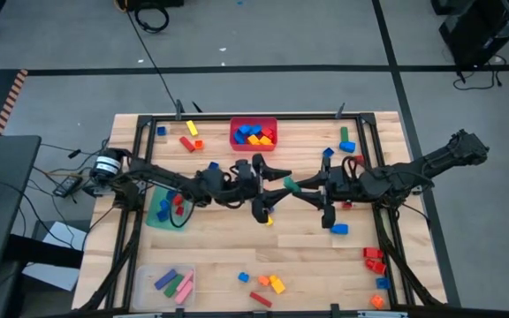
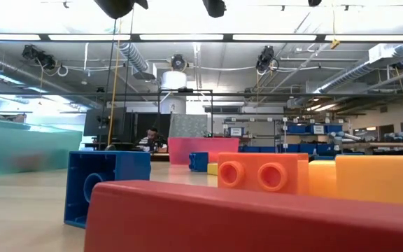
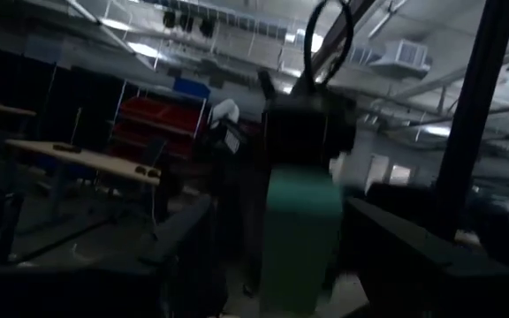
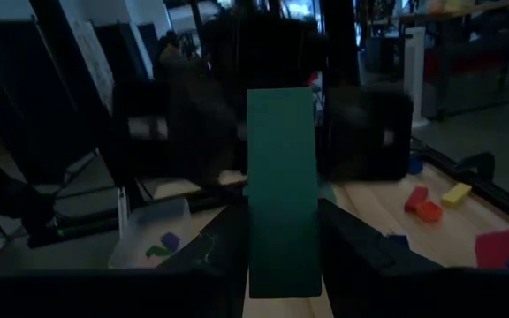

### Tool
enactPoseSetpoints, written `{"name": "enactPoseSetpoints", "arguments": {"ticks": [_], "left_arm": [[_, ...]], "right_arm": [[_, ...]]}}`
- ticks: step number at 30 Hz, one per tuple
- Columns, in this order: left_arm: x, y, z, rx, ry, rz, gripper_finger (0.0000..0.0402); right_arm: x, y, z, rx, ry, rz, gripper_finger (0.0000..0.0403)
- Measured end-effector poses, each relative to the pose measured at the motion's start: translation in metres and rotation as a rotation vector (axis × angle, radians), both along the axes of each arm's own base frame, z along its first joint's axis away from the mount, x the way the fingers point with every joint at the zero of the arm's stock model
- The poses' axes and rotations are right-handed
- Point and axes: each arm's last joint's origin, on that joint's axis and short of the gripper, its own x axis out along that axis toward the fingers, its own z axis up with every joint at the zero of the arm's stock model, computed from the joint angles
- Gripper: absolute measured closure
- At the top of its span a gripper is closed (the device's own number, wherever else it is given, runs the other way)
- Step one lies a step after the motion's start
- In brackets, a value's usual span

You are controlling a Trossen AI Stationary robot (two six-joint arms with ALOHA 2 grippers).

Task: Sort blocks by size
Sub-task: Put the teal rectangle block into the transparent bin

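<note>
Both arms meet over the middle of the table, and between them is a long green bar, held up in the air. The right gripper has it clamped between its fingers; the right wrist view shows the bar standing straight out from the jaws. The left gripper faces the bar's other end, fingers spread on either side of it, but whether they already touch it I cannot tell.

This looks like a handover, and that is the risky part. If the right lets go before the left has a firm bite, the bar drops onto the yellow brick below or skids away. A skewed pinch near the tip could let it swing.

The clear bin at the near left already holds long bars, the green bin mid-sized ones, the red bin small ones. Plenty of blocks remain scattered.
</note>
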Motion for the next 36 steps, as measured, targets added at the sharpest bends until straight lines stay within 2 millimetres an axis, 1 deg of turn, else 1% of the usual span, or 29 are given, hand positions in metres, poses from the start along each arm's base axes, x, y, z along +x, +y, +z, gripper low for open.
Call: {"name": "enactPoseSetpoints", "arguments": {"ticks": [6, 10, 13, 18, 21, 24, 28, 29, 36], "left_arm": [[0.0020, 0.0001, 0.0082, 0.016, -0.021, -0.019, 0.0149], [0.0053, 0.0006, 0.0044, 0.025, 0.047, -0.020, 0.0151], [0.0065, 0.0016, 0.0048, 0.020, 0.059, -0.019, 0.0160], [0.0065, 0.0024, 0.0051, 0.020, 0.056, -0.017, 0.0183], [0.0066, 0.0034, 0.0051, 0.020, 0.056, -0.016, 0.0203], [0.0067, 0.0040, 0.0051, 0.021, 0.057, -0.014, 0.0236], [0.0067, 0.0036, 0.0052, 0.028, 0.056, -0.019, 0.0292], [0.0067, 0.0036, 0.0052, 0.028, 0.056, -0.020, 0.0299], [0.0067, 0.0037, 0.0051, 0.022, 0.056, -0.021, 0.0299]], "right_arm": [[-0.0004, -0.0001, -0.0005, 0.001, 0.005, 0.001, 0.0287], [-0.0005, -0.0001, 0.0002, 0.004, 0.000, 0.001, 0.0287], [-0.0005, -0.0001, 0.0002, 0.004, -0.001, 0.001, 0.0287], [-0.0005, -0.0001, 0.0002, 0.004, -0.001, 0.001, 0.0287], [-0.0005, -0.0002, 0.0002, 0.004, -0.001, 0.001, 0.0287], [-0.0005, -0.0003, 0.0002, 0.004, 0.000, -0.003, 0.0287], [-0.0005, -0.0003, 0.0002, 0.008, -0.001, -0.002, 0.0287], [-0.0005, -0.0003, 0.0003, 0.008, -0.002, 0.001, 0.0287], [-0.0006, -0.0002, 0.0003, 0.015, -0.002, 0.000, 0.0287]]}}
